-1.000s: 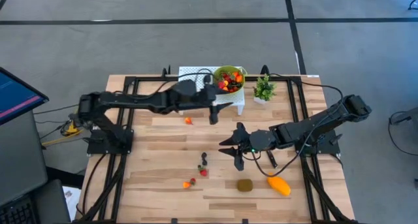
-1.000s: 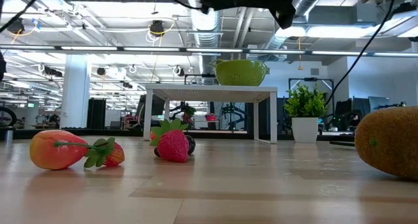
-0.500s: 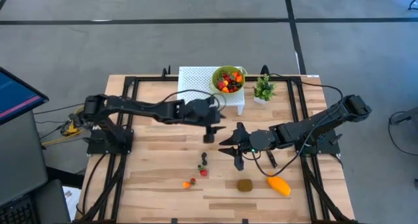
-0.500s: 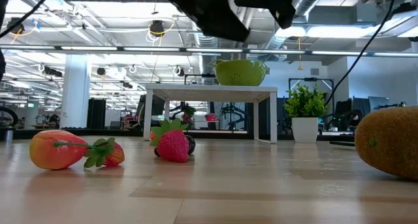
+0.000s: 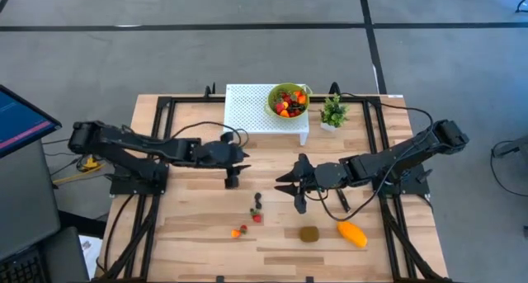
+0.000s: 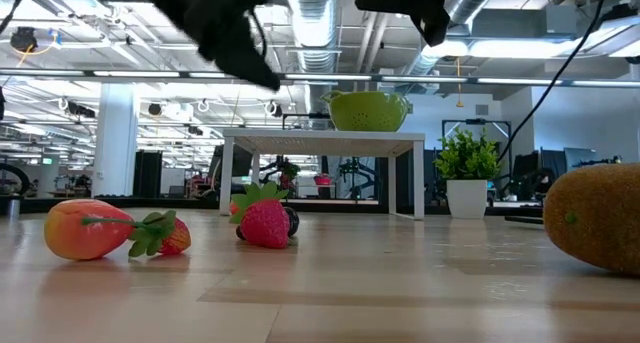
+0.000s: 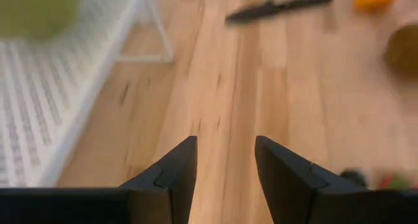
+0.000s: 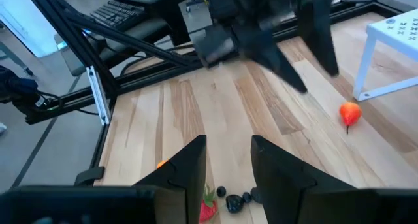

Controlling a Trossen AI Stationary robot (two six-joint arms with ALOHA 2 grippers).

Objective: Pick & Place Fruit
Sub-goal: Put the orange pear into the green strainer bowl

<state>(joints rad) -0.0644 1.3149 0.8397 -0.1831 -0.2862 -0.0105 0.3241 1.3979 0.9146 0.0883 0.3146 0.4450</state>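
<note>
Likely light, rigid, slick plastic: berries (image 5: 256, 205) mid-tabletop need a pinch across the body, kiwi (image 5: 309, 233) and mango (image 5: 352, 233) across the short axis; left end effector (image 5: 232, 181) and right end effector (image 5: 294, 188) both spread, empty.

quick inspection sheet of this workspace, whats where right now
surface: wooden table, bare wood between items
job's things: green bowl of fruit on white stand; loose berries mid-table; kiwi and mango nearer the front edge
clutter: potted plant beside the stand; knife lying flat
end effectors: left end effector open, empty, over bare wood; right end effector open, empty
cables: black cable looping by the right arm
surroundings: monitor off the left side; no person seen
</note>
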